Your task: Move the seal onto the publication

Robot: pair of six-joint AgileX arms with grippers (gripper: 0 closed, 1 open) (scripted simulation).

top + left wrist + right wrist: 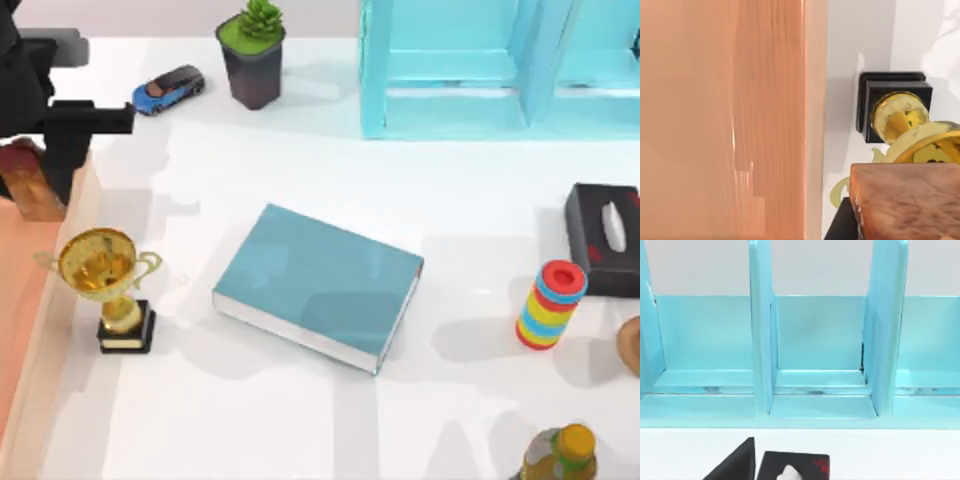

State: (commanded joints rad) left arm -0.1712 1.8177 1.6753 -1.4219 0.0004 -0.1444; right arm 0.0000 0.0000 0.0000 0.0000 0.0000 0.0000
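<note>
Left pincer (pixel 35 185) hung at the far left edge of the bench (pixel 300 420), clamped on the seal (pixel 38 190), above the wooden strip and just behind the gold trophy (pixel 105 285). In the left wrist view the seal (pixel 907 200) sat near the trophy (pixel 905 125). The publication (pixel 318 283) lay mid-bench, well apart.

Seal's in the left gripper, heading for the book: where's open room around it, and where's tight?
The book cover is bare. Open table lies between it and the potted plant, and between it and the ring stack. Tight by the trophy, beside the left gripper holding the seal.
</note>
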